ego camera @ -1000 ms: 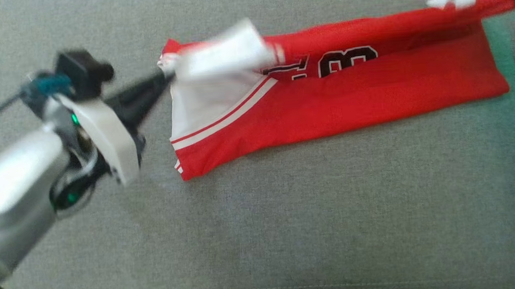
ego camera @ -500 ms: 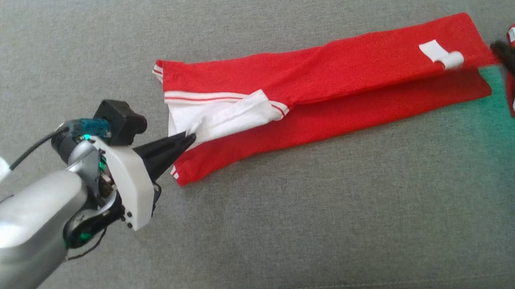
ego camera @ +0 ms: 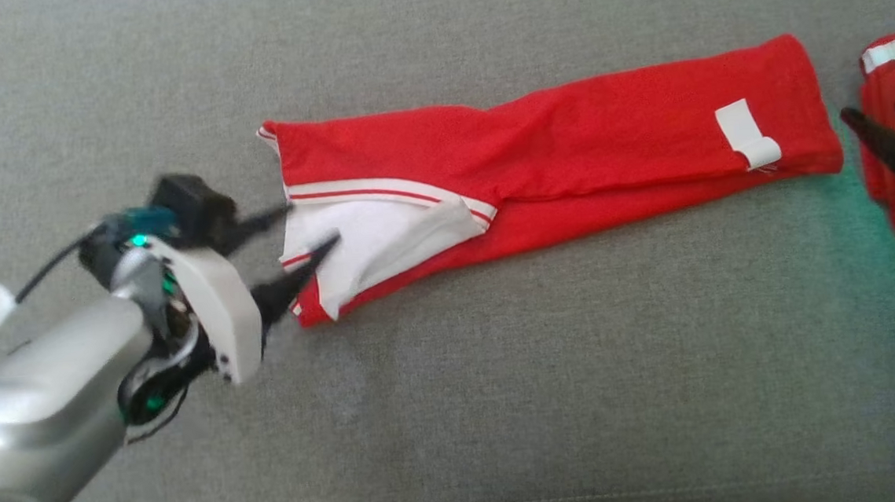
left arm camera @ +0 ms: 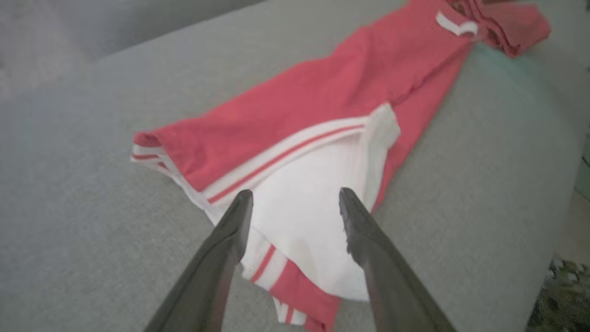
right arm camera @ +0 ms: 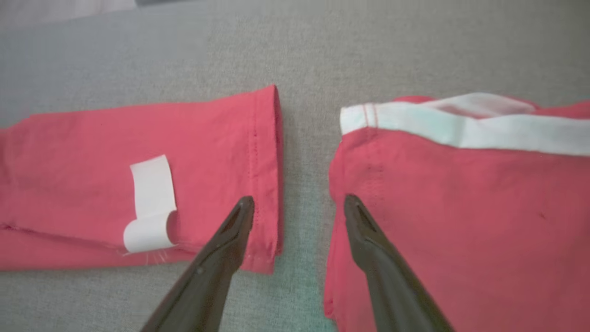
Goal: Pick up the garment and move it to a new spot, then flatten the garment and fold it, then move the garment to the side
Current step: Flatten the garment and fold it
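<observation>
Two folded garments lie on grey upholstery (ego camera: 505, 396), left tool (ego camera: 311, 224) and right tool (ego camera: 872, 108) both spread.

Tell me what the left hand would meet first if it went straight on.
Most likely the white panel of the garment, just ahead of the left hand; depth is unclear.

Red garment (ego camera: 566, 140), folded lengthwise into a long narrow strip, flat, running left to right; white panel (ego camera: 368, 245) with striped trim at left end; white tag (ego camera: 746, 132) near right end
</observation>
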`<state>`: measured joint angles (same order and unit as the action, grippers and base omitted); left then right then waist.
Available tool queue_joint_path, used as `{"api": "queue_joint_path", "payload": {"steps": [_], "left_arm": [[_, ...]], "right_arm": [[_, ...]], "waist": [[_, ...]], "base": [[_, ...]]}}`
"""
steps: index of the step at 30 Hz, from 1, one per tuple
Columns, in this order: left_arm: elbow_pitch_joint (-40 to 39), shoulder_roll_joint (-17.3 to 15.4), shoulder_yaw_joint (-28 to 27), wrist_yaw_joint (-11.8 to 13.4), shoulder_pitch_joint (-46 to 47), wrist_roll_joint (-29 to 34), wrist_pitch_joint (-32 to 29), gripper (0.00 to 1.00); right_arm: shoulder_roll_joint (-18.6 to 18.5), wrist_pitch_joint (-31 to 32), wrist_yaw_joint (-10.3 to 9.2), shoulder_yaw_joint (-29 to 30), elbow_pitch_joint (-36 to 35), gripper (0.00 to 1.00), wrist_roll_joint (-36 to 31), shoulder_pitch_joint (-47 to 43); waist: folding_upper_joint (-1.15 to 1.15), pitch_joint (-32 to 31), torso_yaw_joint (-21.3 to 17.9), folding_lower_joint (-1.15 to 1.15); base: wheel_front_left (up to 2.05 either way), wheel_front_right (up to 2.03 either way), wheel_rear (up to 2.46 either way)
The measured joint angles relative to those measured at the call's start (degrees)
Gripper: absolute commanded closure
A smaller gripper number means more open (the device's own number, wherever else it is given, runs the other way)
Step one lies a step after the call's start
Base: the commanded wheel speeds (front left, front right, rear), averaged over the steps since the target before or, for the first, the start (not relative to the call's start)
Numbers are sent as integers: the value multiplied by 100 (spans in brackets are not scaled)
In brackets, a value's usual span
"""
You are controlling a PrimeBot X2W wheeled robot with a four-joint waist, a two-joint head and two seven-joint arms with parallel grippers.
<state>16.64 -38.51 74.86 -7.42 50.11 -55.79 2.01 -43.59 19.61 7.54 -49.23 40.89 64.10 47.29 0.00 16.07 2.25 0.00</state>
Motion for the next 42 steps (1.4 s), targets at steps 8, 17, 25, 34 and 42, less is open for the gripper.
{"api": "queue_joint_path", "payload": {"steps": [8, 17, 25, 34, 42], "left_arm": [[417, 387, -1311, 1003, -187, -452, 1204, 0], [-523, 1356, -4352, 1600, -1710, 822, 1232, 0], [-1015, 2476, -5977, 1076, -3401, 2505, 1269, 0], [-829, 3297, -6696, 394, -4023, 3404, 1269, 0], [-709, 3507, -6881, 96, -3872, 3732, 1269, 0]], "right_arm": [[348, -1307, 0, 728, 202, 0, 144, -2], [990, -3165, 0, 1290, -237, 0, -110, -480], [2007, -3399, 0, 2684, -887, 0, -1482, -1289], [2945, -3399, 0, 3621, -1151, 0, -2934, -2442], [3089, -3303, 0, 4302, -971, 0, -3427, -2313]], "waist": [[0, -349, -77, -1], [0, -700, -188, -1], [0, -866, -313, -1], [0, -858, -244, -1], [0, -517, -131, 0]], "base": [[0, 0, 0], [0, 0, 0], [0, 0, 0], [0, 0, 0], [0, 0, 0]]}}
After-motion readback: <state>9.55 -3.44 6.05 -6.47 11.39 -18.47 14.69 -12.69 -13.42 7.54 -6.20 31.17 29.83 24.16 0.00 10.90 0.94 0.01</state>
